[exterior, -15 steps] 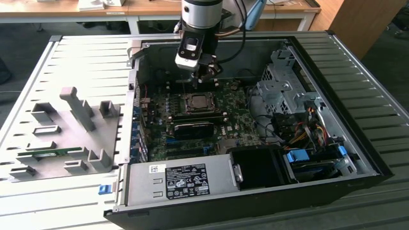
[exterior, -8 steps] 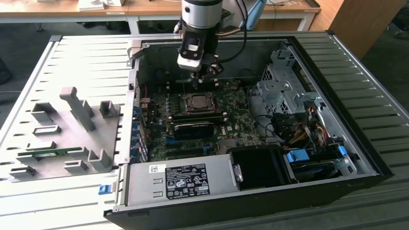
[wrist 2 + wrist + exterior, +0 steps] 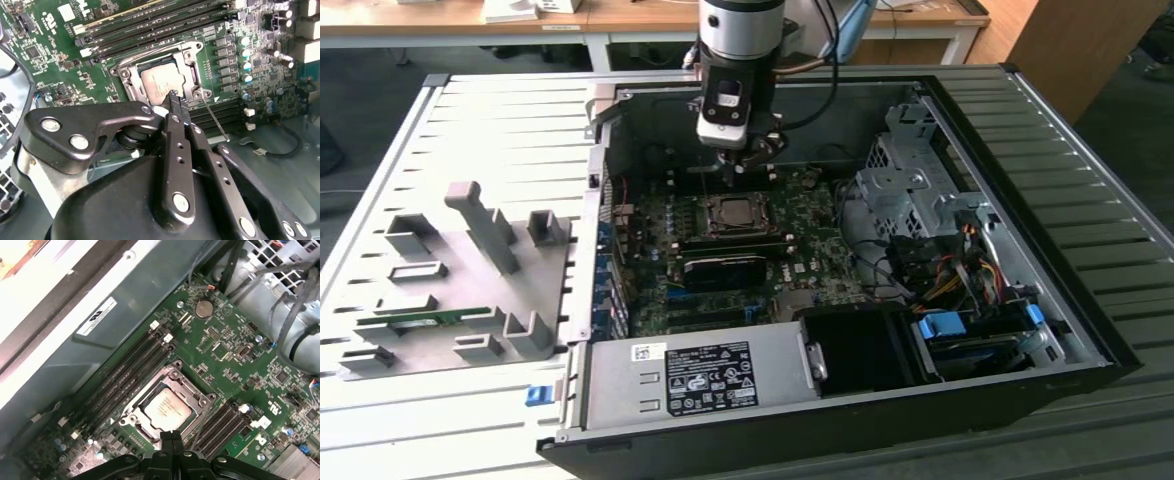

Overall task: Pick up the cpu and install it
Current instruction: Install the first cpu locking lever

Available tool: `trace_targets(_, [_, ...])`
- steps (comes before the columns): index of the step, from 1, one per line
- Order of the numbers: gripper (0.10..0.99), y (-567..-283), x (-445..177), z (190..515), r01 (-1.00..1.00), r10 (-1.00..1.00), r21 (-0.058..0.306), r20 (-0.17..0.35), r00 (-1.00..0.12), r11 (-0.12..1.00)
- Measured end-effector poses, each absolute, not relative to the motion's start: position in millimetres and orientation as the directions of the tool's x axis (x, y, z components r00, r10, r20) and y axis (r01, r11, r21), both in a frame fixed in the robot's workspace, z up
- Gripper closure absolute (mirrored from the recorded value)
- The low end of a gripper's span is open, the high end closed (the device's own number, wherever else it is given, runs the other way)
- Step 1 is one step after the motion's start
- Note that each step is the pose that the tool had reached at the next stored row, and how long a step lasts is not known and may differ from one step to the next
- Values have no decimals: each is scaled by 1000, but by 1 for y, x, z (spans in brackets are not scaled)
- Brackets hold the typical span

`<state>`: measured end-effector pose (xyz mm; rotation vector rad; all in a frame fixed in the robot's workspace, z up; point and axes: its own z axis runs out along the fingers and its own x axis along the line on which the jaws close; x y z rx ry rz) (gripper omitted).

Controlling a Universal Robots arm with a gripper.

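The cpu (image 3: 736, 213), a flat square chip with a silver-grey top, lies inside the silver socket frame (image 3: 123, 80) on the green motherboard of the open computer case. It is also seen as the cpu (image 3: 159, 82) and the cpu (image 3: 167, 407) in both wrist views. My gripper (image 3: 738, 176) hangs a little above the board, just past the socket's far edge in the exterior view. Its two thin black fingers are pressed together with nothing between them, as the gripper (image 3: 175, 97) and the gripper (image 3: 170, 434) show. The fingertips sit over the cpu's edge.
Rows of black memory slots (image 3: 150, 25) flank the socket. A metal drive cage (image 3: 914, 170) and coloured cables (image 3: 961, 270) fill the case's right in the exterior view, and a power supply (image 3: 707, 375) its front. A grey fixture tray (image 3: 454, 290) holds a green memory stick (image 3: 420, 318).
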<state>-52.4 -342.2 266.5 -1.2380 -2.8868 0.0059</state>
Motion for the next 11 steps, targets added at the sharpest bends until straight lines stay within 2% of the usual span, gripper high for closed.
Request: trace_targets(11, [965,-342,-52,266,645,645,-6,-3,-764,764])
